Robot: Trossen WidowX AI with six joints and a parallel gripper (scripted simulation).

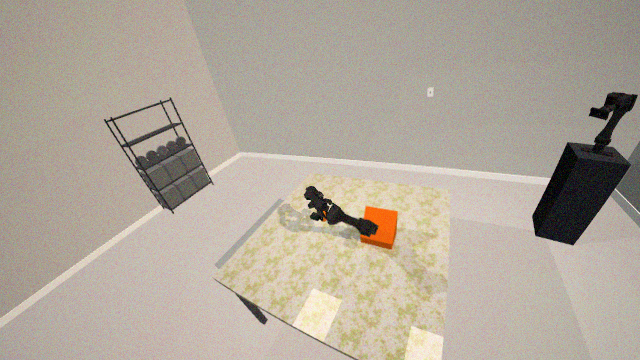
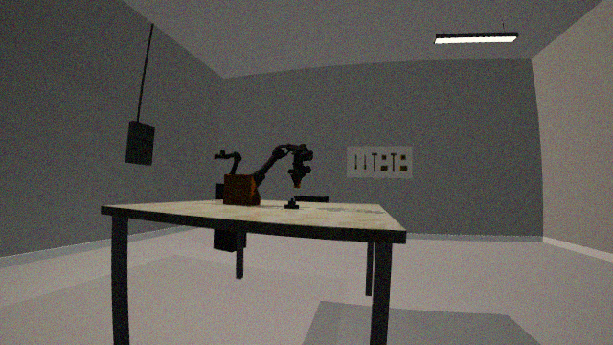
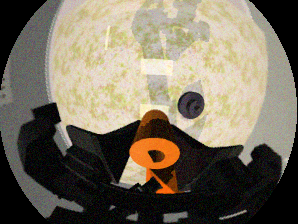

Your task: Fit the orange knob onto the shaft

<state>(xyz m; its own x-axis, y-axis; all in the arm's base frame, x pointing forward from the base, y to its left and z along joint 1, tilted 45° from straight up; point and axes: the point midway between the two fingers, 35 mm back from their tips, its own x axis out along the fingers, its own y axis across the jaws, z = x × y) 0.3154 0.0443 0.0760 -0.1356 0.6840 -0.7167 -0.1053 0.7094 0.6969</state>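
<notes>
The orange knob [image 1: 324,216] [image 2: 297,185] [image 3: 154,125] is held between the fingers of my black gripper [image 2: 297,182] [image 3: 154,132], which is shut on it. The knob's ring-like end with its dark hole faces the wrist camera. In the exterior view the knob is in the air above the dark round pedestal [image 2: 291,206] [image 3: 183,103], a little to the right of its middle. The pedestal stands on the table, with the short dark shaft [image 2: 292,201] [image 3: 195,105] upright on it. In the wrist view it lies up and right of the knob. The shaft's flat side cannot be made out.
The patterned table [image 1: 280,270] [image 2: 192,211] carries an orange block [image 1: 382,220] [image 2: 238,190] at the arm's base. A second arm [image 1: 607,125] on a black stand [image 1: 575,195] and a shelf rack [image 1: 172,167] stand away from the table.
</notes>
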